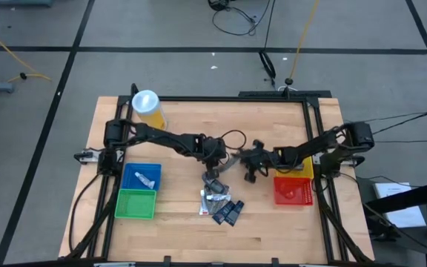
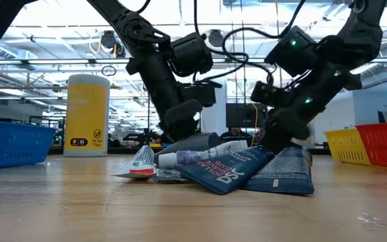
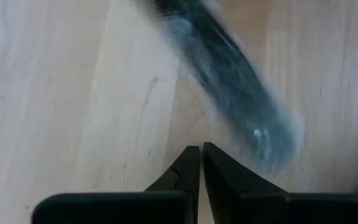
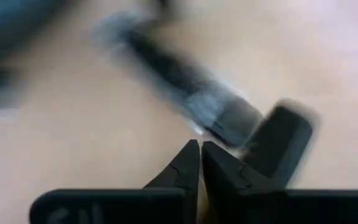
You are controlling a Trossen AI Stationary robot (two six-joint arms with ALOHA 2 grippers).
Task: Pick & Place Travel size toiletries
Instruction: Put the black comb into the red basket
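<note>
Progress of the sorting, taking the pile of toiletries (image 1: 219,200) at the middle of the wooden counter (image 1: 176,237) as landmark. One white tube (image 1: 147,176) already lies in the blue bin (image 1: 127,173), to the left of the pile; the green bin (image 1: 136,204) next to it looks empty, and the contents of the red bin (image 1: 293,190) and yellow bin (image 1: 305,167), to the right of the pile, cannot be made out. Most of the items, among them white tubes, grey sachets and dark blue packets (image 2: 230,171), remain heaped, so the task appears to be at an early stage.

The left tool (image 1: 215,157) hangs just behind the pile, its fingers (image 3: 185,167) pressed together on nothing; the right tool (image 1: 249,165) hangs near it, closed on a grey tube.

One dark blue packet shows white lettering, seemingly "DOLLAR"; the rest is unreadable. The yellow canister (image 2: 87,115) stands far behind and left of the pile, its label illegible.
</note>
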